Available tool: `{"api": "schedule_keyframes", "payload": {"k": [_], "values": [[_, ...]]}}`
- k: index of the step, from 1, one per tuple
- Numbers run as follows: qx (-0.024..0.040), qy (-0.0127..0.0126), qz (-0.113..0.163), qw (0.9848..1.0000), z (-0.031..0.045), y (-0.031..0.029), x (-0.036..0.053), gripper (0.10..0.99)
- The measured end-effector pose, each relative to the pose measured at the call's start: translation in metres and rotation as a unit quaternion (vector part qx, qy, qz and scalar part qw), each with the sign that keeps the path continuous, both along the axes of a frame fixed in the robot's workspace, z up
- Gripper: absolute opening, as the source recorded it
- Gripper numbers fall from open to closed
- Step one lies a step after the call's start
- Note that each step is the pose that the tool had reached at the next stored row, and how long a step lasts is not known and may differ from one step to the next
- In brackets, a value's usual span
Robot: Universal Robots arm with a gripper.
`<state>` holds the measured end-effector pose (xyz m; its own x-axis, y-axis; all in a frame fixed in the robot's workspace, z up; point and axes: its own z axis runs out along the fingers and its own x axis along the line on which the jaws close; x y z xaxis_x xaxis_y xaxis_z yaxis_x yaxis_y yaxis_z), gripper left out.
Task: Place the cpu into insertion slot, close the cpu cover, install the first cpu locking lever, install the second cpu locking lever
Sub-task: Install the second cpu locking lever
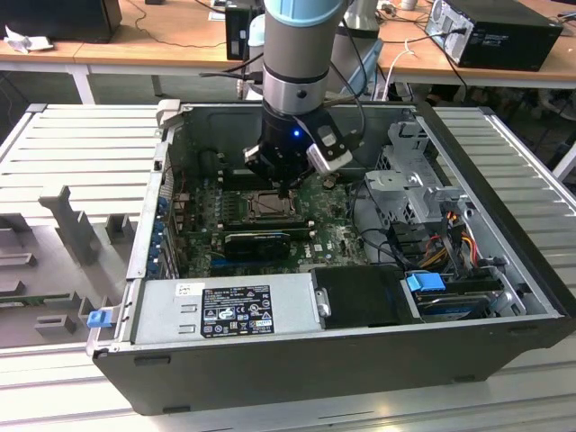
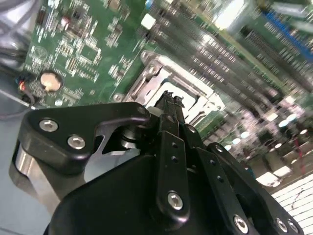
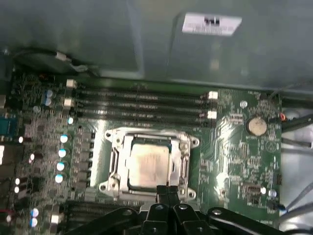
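Cpu [image 3: 148, 165] sat in insertion slot [image 3: 113, 161], cpu cover [image 3: 185, 164] down around it, gripper [image 3: 167, 192] fingers pressed together at socket's near edge, white case label [image 3: 212, 23] unreadable.

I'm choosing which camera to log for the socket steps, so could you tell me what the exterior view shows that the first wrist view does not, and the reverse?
Exterior view: the whole open computer case, the silver power supply at its front, the drive cage, and the arm above the board.

First wrist view: the cpu seated in the insertion slot, with the cpu cover closed around it, and the coin cell.

Both: the green board, the insertion slot, and the gripper shut at the slot's edge.
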<state>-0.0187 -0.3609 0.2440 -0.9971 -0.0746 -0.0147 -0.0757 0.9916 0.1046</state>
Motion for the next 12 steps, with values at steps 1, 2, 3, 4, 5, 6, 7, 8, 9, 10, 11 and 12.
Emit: {"api": "schedule_keyframes", "payload": {"k": [1, 2, 3, 4, 5, 6, 7, 8, 9, 10, 11, 12], "values": [[0.0000, 0.0001, 0.000, 1.0000, -0.0005, -0.0065, -0.0001, 0.106], [0.0000, 0.0002, 0.000, 1.0000, -0.0007, -0.0090, 0.0000, 0.106], [0.0000, 0.0004, 0.000, 1.0000, -0.0010, -0.0113, 0.0000, 0.106], [0.0014, 0.0010, 0.000, 1.0000, -0.0016, -0.0144, 0.0000, 0.106], [0.0048, 0.0011, 0.000, 1.0000, -0.0028, -0.0178, -0.0005, 0.106], [0.0094, 0.0012, 0.002, 1.0000, -0.0040, -0.0187, -0.0041, 0.106], [0.0133, 0.0011, 0.003, 0.9999, -0.0045, -0.0188, -0.0086, 0.106], [0.0169, 0.0011, 0.003, 0.9999, -0.0050, -0.0188, -0.0128, 0.106], [0.0194, 0.0012, 0.004, 0.9998, -0.0054, -0.0190, -0.0153, 0.106], [0.0200, 0.0011, 0.006, 0.9998, -0.0059, -0.0194, -0.0176, 0.106], [0.0201, 0.0012, 0.007, 0.9998, -0.0066, -0.0195, -0.0196, 0.106], [0.0201, 0.0012, 0.008, 0.9998, -0.0083, -0.0196, -0.0219, 0.106]]}}
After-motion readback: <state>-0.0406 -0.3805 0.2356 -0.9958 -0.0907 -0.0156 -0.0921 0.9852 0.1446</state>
